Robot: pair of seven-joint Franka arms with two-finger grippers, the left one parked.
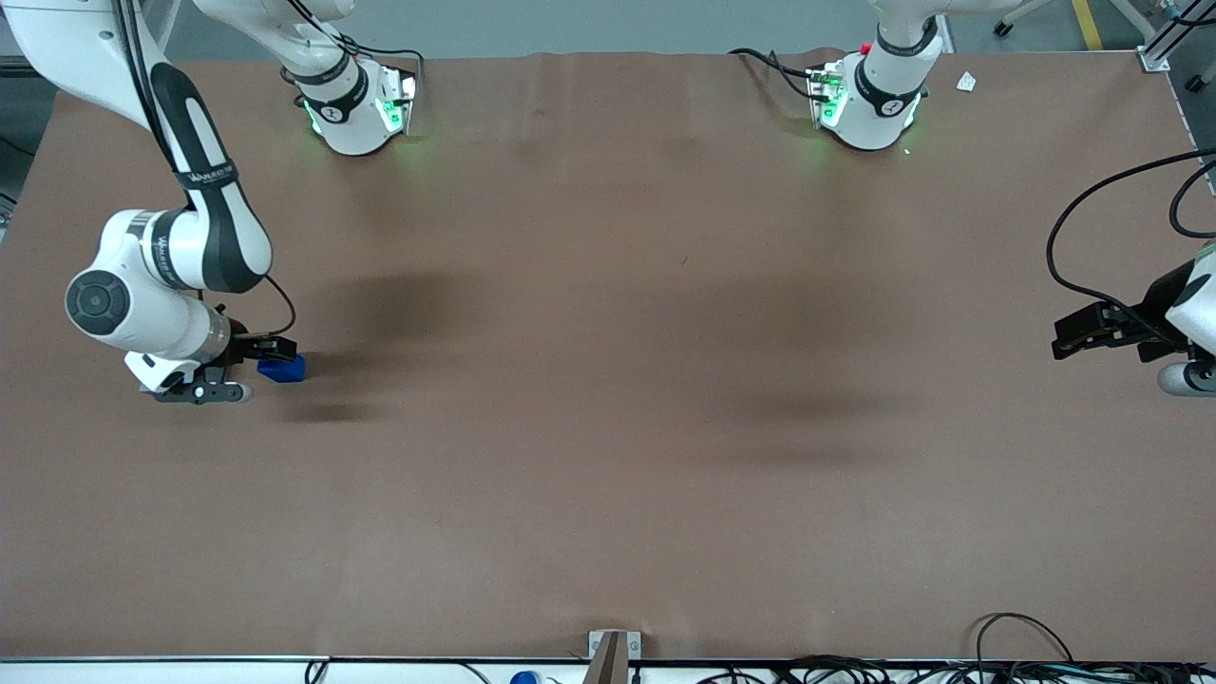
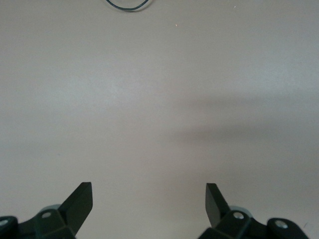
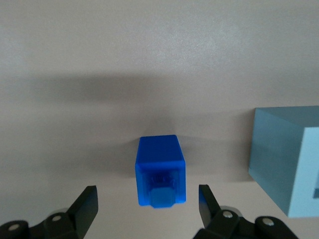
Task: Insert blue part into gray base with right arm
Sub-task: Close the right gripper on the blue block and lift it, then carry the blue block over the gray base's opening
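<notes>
The blue part lies on the brown table toward the working arm's end. In the right wrist view the blue part has its narrower stud facing the camera. My right arm's gripper is low over the table, right at the blue part. Its fingers are open, and the gripper has one finger on each side of the part's stud end, not touching it. The gray base stands beside the blue part, a short gap away and partly cut off. In the front view the base is hidden by the arm.
The two arm bases stand at the table edge farthest from the front camera. Loose cables lie along the nearest edge. The left wrist view shows bare table and a cable loop.
</notes>
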